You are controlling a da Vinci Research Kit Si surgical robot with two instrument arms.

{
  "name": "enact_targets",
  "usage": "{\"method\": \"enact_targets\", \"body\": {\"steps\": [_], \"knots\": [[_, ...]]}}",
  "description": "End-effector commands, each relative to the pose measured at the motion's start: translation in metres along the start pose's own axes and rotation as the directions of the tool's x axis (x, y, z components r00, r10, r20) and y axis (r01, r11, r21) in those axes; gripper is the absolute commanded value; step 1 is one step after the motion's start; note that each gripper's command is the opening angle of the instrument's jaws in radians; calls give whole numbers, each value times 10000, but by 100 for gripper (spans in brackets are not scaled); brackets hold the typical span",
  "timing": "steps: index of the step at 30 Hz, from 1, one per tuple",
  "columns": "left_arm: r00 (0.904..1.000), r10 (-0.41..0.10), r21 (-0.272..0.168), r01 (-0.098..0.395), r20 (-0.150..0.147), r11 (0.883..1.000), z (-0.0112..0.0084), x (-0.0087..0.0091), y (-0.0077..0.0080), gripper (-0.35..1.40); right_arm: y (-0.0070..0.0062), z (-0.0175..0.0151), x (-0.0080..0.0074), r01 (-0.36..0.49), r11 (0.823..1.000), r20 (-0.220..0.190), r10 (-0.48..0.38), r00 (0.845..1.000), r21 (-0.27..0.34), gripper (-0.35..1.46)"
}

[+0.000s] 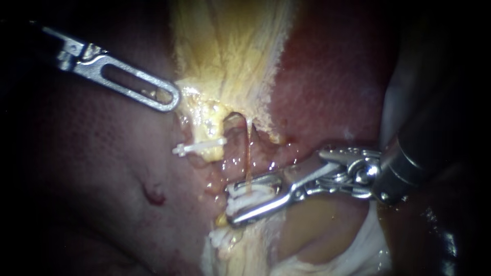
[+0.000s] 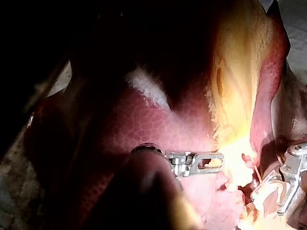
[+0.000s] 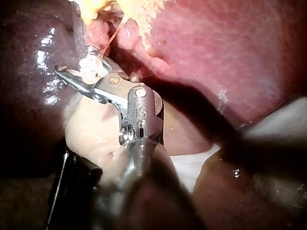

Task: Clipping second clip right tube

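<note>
My right instrument (image 1: 230,205) comes in from the right, and its 2 jaws are clamped on a white clip (image 1: 248,200), 1 jaw above it and 1 below. A gap shows between the jaws, filled by the clip, so I judge the clip is not yet squeezed home.

The tube (image 1: 249,153) is a thin orange strand. It drops from under the yellow tissue (image 1: 225,61) straight down into the clip. Its long axis runs up and down in the endoscope view, while my jaws lie nearly crosswise to it, tilted a little. That crossing is what the coming move turns on. The tube enters about midway along the jaws and my tips reach past it on the far side, so it looks wholly inside the clip. The right wrist view agrees: the strand leads away ahead of the jaws from the white mass between them.

My left instrument (image 1: 171,97) sits up and away to the left, at the edge of the yellow tissue and well apart from the tube — the right 1 is plainly the nearer.

Another clip (image 1: 199,148) lies up and to the left of mine, across the neighbouring tissue, clear of my jaws. Just below my tips is a white lump (image 1: 222,237); I cannot tell whether it is a clip.

The strand looks taut and fine, so I judge the squeeze should come without any tug sideways. The liver (image 1: 332,76) lies behind it all.
</note>
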Motion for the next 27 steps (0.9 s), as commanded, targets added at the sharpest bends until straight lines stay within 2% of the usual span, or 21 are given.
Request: {"method": "enact_targets", "body": {"steps": [1,4,8,18,21,27], "knots": [[10000,1,3,-1,-4,10000,0,0,0,-35,-3,1,1,-41,9999,-80,42,10000,158,49],[10000,1,4,-1,-4,10000,0,0,0,-35,-11,3,6,-106,9981,-227,120,9997,608,48],[10000,1,4,-1,-4,10000,0,0,0,-35,-15,3,10,-115,9959,-327,145,9994,902,48],[10000,1,4,-1,-4,10000,0,0,0,-35,-11,-1,9,-167,9955,-409,206,9989,936,42],[10000,1,5,-1,-5,10000,0,0,0,-35,-8,-5,8,-166,9956,-418,206,9989,921,35],[10000,1,4,-1,-4,10000,0,0,1,-35,-5,-13,5,-164,9956,-417,203,9989,921,5]]}}
